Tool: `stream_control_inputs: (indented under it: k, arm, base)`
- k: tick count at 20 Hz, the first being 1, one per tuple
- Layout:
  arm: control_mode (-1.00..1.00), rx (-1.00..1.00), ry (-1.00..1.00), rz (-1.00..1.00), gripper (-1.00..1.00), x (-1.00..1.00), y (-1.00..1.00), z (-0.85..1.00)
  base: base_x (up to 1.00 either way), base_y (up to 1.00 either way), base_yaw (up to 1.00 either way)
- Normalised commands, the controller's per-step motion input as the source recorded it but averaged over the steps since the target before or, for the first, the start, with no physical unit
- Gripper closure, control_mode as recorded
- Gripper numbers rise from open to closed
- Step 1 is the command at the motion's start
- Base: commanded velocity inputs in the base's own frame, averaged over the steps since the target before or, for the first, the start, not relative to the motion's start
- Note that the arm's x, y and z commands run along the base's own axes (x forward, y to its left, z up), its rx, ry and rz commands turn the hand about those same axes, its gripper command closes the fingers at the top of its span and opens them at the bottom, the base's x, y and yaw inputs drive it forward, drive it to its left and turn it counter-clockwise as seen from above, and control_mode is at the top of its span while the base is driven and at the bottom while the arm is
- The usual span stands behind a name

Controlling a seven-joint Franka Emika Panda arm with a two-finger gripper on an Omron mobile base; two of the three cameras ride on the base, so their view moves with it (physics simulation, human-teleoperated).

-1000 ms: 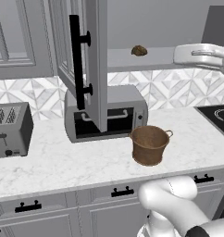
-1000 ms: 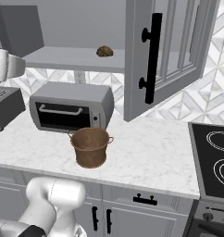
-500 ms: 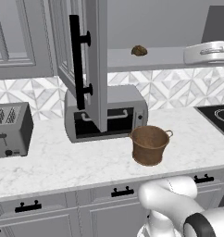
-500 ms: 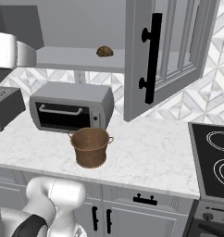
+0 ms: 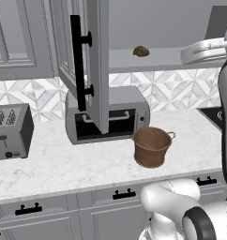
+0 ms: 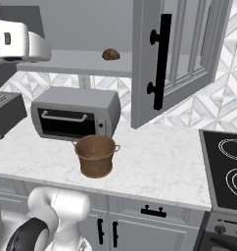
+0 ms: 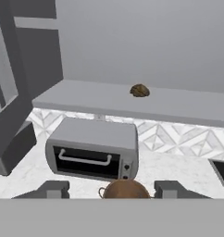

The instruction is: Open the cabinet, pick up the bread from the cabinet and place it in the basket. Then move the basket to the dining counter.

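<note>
No legible text, labels, brand marks, numbers or signs appear on any surface.

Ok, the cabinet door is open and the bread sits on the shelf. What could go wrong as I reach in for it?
1. The small brown rough bread lump is rounded and sits alone on the grey cabinet shelf; a misaligned close could nudge it deeper.
2. The open panelled cabinet door hangs out over the silver toaster oven; the arm could clip it.
3. The round brown woven basket stands beside the oven; a badly aimed drop could miss it.
</note>
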Motion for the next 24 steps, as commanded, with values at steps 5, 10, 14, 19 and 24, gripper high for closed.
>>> stream_control_inputs:
  k: [5, 10, 14, 19, 24]
  arm:
    - [-1.0, 0.0, 0.0, 0.0, -1.0, 0.37, -0.24, -0.23]
    - [-1.0, 0.0, 0.0, 0.0, -1.0, 0.45, -0.12, -0.27]
    - [-1.0, 0.0, 0.0, -0.01, -1.0, 0.53, -0.06, -0.1]
    - [-1.0, 0.0, 0.01, -0.04, -1.0, 0.64, 0.0, -0.11]
    - [-1.0, 0.0, 0.09, -0.04, -1.0, 0.74, -0.04, -0.11]
  base:
    - [0.0, 0.0, 0.0]
    - [0.0, 0.0, 0.0]
    - [0.0, 0.0, 0.0]
    - [0.0, 0.0, 0.0]
    - [0.0, 0.0, 0.0]
